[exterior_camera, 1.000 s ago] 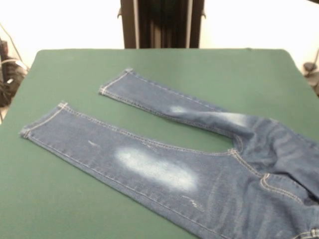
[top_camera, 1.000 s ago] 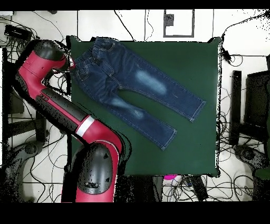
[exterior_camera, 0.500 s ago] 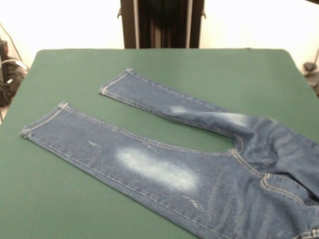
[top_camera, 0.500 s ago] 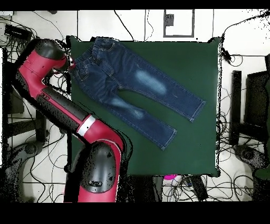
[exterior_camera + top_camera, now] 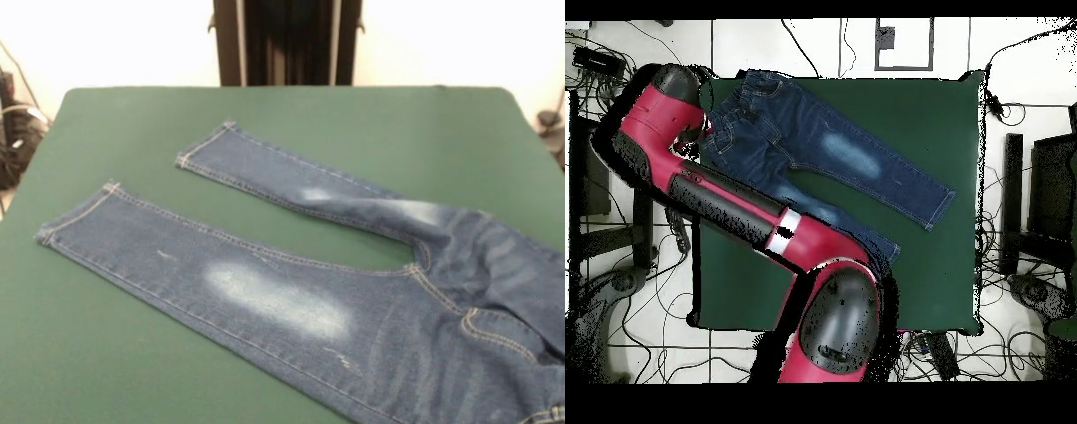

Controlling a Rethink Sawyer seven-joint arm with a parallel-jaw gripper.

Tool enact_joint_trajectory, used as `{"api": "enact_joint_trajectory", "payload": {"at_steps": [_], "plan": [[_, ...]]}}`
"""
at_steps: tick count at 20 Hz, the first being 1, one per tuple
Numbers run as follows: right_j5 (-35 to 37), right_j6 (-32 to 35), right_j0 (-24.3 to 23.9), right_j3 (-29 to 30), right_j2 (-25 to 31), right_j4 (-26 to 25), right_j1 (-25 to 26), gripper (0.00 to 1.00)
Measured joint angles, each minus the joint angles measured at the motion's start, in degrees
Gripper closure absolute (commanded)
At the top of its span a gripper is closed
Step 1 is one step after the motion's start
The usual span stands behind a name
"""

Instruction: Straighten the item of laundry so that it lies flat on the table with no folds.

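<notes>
The blue denim jeans (image 5: 291,291) lie spread on the green table (image 5: 106,353), with both legs pointing left and apart and faded whitish patches on the thighs. The seat at the right still ripples. In the overhead view the jeans (image 5: 835,150) run from the waistband at the table's top left corner down to the right. My gripper (image 5: 706,124) is raised above the table by the waistband's edge, at the end of the red arm (image 5: 735,205). I cannot see its state. The arm crosses over the lower leg. The front view shows no gripper.
The dark pedestal (image 5: 284,40) stands behind the table's far edge. Cables and gear (image 5: 13,124) lie off the left side. In the overhead view, cables and black stands (image 5: 1010,200) surround the table (image 5: 945,260).
The arm's elbow and shoulder have swung right, from beside the table to over it, now covering part of the lower leg. The gripper has risen away from the waistband. The jeans have hardly moved.
</notes>
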Motion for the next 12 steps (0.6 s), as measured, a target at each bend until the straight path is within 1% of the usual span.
{"api": "enact_joint_trajectory", "payload": {"at_steps": [1, 4, 6, 7, 8, 9, 12], "plan": [[0.01, 0.0, -1.2, 1.64, 0.67, 1.45, -0.94, 0.0], [-0.02, 0.0, -8.28, 10.54, 5.28, 9.2, -7.25, 0.0], [-0.02, 0.0, -10.67, 13.19, 6.92, 11.44, -9.73, 0.0], [-0.01, 0.0, -13.67, 16.18, 9.02, 13.78, -13.08, 0.0], [-0.01, 0.0, -14.77, 17.15, 9.76, 14.54, -14.27, 0.0], [-0.02, 0.0, -18.1, 19.5, 12.21, 16.69, -17.83, 0.0], [-0.05, 0.0, -22.09, 21.32, 15.39, 19.01, -21.51, 0.0]]}}
